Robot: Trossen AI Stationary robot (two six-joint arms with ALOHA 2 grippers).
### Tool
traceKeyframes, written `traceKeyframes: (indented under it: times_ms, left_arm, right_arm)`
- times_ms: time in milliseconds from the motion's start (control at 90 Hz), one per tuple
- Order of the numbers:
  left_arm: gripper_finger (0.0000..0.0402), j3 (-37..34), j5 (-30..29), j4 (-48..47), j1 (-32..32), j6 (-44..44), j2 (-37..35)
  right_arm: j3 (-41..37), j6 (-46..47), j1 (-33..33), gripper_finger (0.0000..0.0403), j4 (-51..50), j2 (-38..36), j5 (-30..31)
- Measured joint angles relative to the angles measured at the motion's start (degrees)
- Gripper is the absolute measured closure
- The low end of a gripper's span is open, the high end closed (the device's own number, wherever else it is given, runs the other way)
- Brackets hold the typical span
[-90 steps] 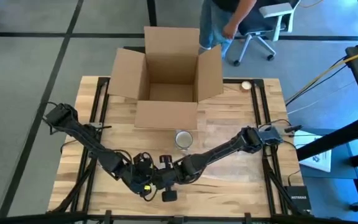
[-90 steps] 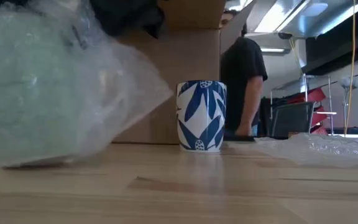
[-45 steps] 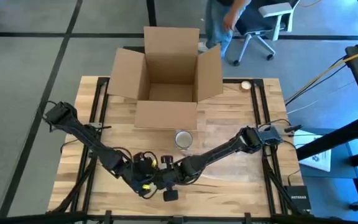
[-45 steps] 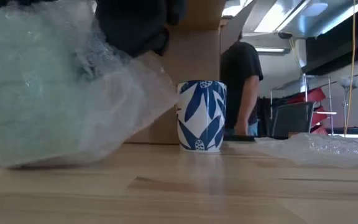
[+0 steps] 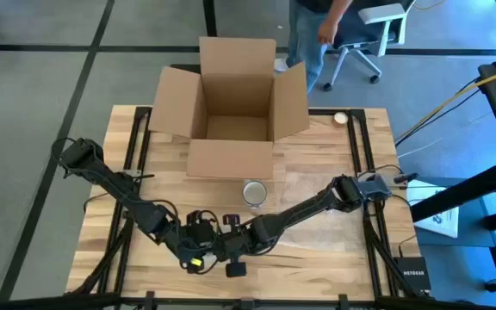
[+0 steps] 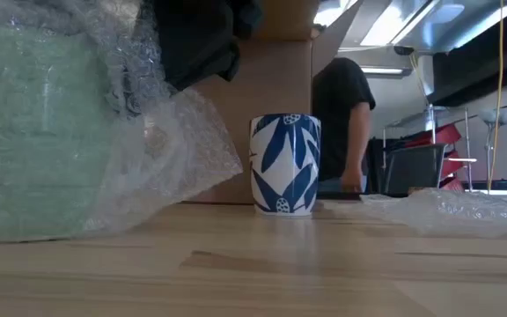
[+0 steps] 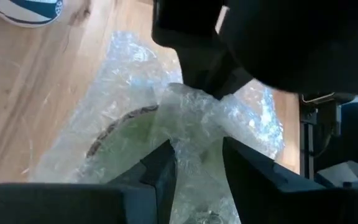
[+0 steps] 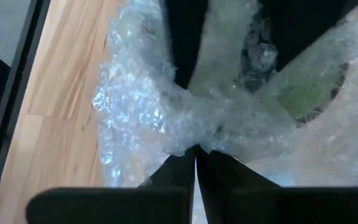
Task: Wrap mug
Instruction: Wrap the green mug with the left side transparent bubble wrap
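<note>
A pale green mug [image 6: 33, 132] stands near the table's front edge, bundled in clear bubble wrap [image 6: 165, 150]. The wrap's loose ends are gathered above it. My left gripper [image 7: 194, 168] and my right gripper [image 8: 196, 165] meet over the bundle [image 5: 213, 248], only the right one shut on the wrap. One dark gripper shows above the bundle in the low view; which one it is cannot be told. A blue-and-white mug [image 6: 286, 163] stands bare on its base behind the bundle, also seen in the high view as the blue-and-white mug [image 5: 254, 192]. My left gripper holds its two fingers apart over the wrapped green mug. The bundle's underside is on the table. My right gripper pinches the gathered neck of the wrap [image 8: 194, 144] between its shut fingertips; the wrap fans out from there over the mug.
An open cardboard box [image 5: 231, 112] stands at the far side, behind the blue-and-white mug. A second sheet of bubble wrap [image 6: 447, 211] lies flat on the table's right part. A person [image 6: 341, 114] stands beyond the far edge, by an office chair [image 5: 368, 34].
The wrapped bundle has turned more upright on the table. Its loose flap toward the blue-and-white mug has sagged downward. The dark gripper above the bundle has come down and toward that mug. My left arm has shifted slightly toward the table's left edge.
</note>
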Motion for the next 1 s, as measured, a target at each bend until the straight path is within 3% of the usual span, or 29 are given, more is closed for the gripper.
traceKeyframes:
  times_ms: [244, 689, 867, 1000]
  left_arm:
    - [0.0290, 0.1, 5.8, -2.5, 1.2, 5.2, -2.5]
    - [0.0290, 0.2, 3.2, -10.4, 0.4, 7.2, -12.7]
    - [0.0290, 0.2, 8.8, -10.2, -1.6, 2.1, -12.6]
    - [0.0290, 0.2, 6.7, -10.3, -2.8, 0.4, -8.3]
  right_arm:
    - [0.0, 0.0, 0.1, 0.0402, 0.0, 0.0, 0.0]
    - [0.0, -0.1, 0.1, 0.0402, 0.0, 0.1, -0.1]
    - [0.0, -0.1, 0.0, 0.0402, 0.0, 0.1, -0.1]
    - [0.0, -0.2, 0.0, 0.0402, 0.0, 0.1, -0.1]
